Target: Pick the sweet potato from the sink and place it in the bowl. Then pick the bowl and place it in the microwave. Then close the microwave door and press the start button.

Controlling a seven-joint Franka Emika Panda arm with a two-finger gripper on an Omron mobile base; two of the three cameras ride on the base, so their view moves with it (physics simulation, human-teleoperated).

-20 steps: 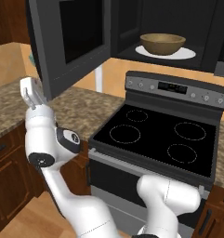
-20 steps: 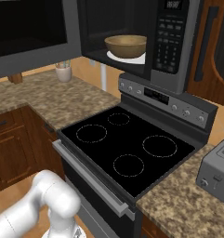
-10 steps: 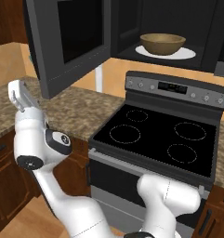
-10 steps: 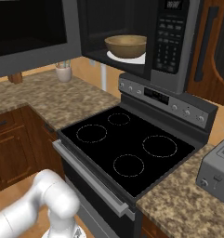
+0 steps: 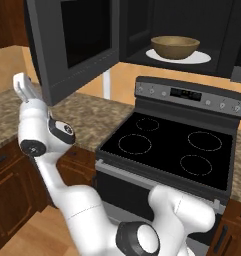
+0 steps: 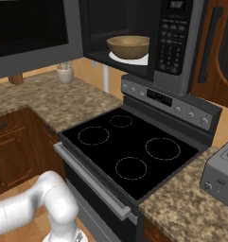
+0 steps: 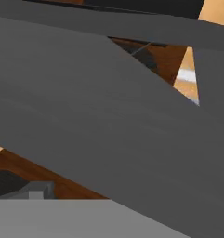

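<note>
Door-closing is the step I judge in hand: with the light brown wooden bowl (image 5: 175,47) on the black microwave's (image 6: 179,42) white turntable at upper right, my gripper (image 5: 22,88), jaws wide and empty, sits mid-left outside the wide dark grey door panel (image 5: 74,46), which I should push shut next.

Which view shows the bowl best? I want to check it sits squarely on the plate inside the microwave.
The left base view: the bowl is large, with the white plate edging out beneath it. The right base view shows the same bowl with the plate partly hidden. The hand view faces the grey microwave door instead.
</note>
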